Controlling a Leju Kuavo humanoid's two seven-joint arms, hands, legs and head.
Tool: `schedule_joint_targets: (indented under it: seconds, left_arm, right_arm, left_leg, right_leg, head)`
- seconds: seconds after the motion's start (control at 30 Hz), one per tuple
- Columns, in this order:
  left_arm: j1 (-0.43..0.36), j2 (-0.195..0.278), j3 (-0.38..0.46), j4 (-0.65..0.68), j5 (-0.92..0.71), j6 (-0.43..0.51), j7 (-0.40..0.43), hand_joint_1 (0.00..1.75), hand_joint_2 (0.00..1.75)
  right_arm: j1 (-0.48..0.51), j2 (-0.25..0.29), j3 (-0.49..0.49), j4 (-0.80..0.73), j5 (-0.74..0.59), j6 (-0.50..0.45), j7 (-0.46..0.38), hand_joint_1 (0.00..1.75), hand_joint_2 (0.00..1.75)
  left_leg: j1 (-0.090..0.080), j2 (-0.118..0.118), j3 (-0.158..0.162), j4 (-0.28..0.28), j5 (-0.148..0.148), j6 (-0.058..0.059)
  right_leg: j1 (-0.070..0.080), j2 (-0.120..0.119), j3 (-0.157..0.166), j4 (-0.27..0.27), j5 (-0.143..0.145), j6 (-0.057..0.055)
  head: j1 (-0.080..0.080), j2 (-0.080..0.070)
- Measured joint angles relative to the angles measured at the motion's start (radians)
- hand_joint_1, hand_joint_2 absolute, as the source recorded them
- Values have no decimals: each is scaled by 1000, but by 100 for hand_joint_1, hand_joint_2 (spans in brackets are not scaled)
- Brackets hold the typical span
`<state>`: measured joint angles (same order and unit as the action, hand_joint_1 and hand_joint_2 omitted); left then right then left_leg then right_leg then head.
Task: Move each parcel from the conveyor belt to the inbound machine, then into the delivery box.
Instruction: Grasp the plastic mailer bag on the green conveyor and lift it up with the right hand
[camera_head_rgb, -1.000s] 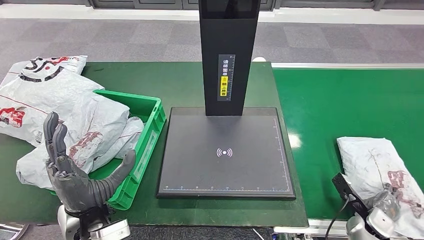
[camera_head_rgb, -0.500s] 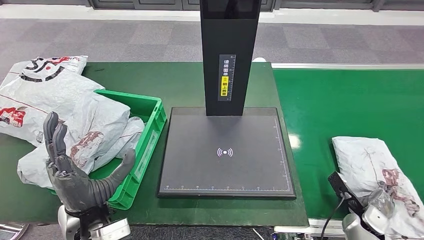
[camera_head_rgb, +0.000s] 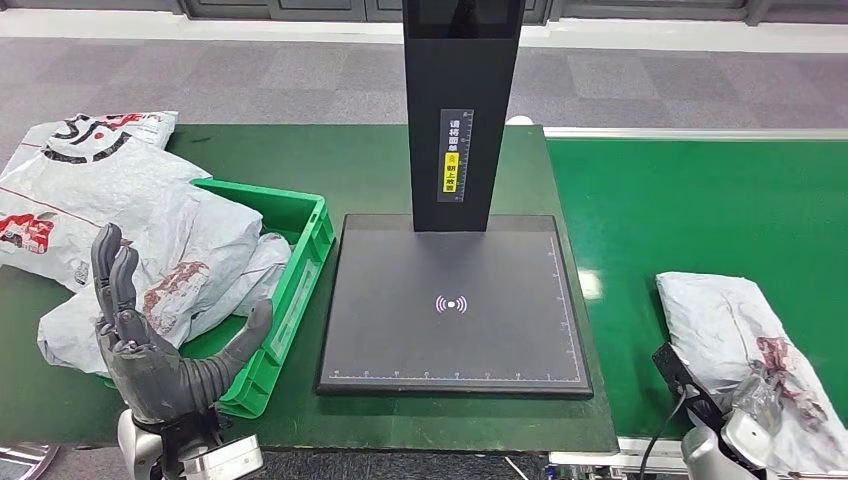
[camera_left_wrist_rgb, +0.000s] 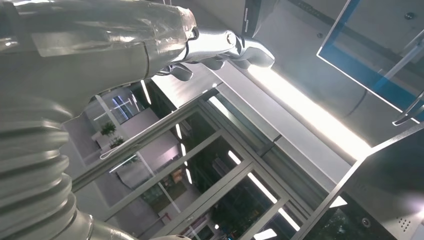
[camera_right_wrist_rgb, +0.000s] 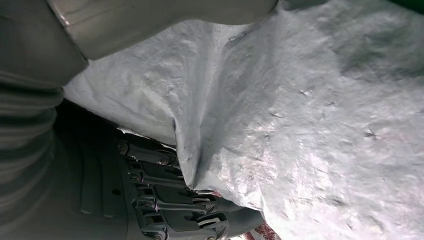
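A crumpled grey parcel (camera_head_rgb: 735, 330) with red print lies on the green conveyor belt (camera_head_rgb: 700, 210) at the right. My right hand (camera_head_rgb: 757, 412) touches its near edge at the bottom right. In the right wrist view a fold of the parcel (camera_right_wrist_rgb: 300, 125) lies between the thumb and the dark fingers (camera_right_wrist_rgb: 170, 200) beneath it. The inbound machine's black platform (camera_head_rgb: 452, 300) lies in the middle, bare, under its black post (camera_head_rgb: 460, 110). My left hand (camera_head_rgb: 150, 350) is raised at the lower left, fingers spread and holding nothing; the left wrist view shows this hand (camera_left_wrist_rgb: 150, 40) against the ceiling.
The green delivery box (camera_head_rgb: 300, 270) stands left of the platform with grey parcels (camera_head_rgb: 190, 260) heaped in it. A large white parcel (camera_head_rgb: 80, 180) lies behind it at the far left. The belt's far half is bare green.
The parcel has slid a little to the left along the belt with my right hand on it. My left hand has stayed raised and open.
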<state>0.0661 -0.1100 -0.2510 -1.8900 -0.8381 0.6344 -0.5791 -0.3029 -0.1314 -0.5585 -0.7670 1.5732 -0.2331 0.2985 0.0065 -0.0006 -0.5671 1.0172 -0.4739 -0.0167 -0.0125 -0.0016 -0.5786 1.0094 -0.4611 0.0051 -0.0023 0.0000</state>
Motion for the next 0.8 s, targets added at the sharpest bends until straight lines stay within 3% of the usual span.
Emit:
schedule_joint_targets:
  seconds: [0.1,0.13,0.23,0.27,0.8]
  left_arm:
    - [0,-1,0,0,-2,0,0,0,175]
    - [0,-2,0,0,-3,0,0,0,175]
    - [1,-2,0,0,-7,0,0,0,175]
    - [1,-2,0,0,-7,0,0,0,175]
    - [0,-2,0,5,-4,-10,-10,0,175]
  right_arm:
    - [-2,1,0,3,0,-1,-2,1,175]
    - [-3,1,0,4,0,-1,-3,27,175]
    - [-6,2,0,7,0,1,-5,158,175]
    - [-7,2,0,9,0,2,-6,175,175]
    - [-15,2,0,12,0,11,-41,175,175]
  left_leg:
    - [0,0,0,0,0,0]
    - [0,0,0,0,0,0]
    - [0,0,0,0,0,0]
    - [0,0,0,0,0,0]
    - [0,0,0,1,0,1]
  right_leg:
    - [0,0,0,0,0,0]
    - [0,0,0,0,0,0]
    - [0,0,0,0,0,1]
    - [0,0,0,0,0,1]
    - [0,0,0,0,1,1]
  head:
    - [0,0]
    - [0,0]
    - [0,0]
    - [0,0]
    - [0,0]
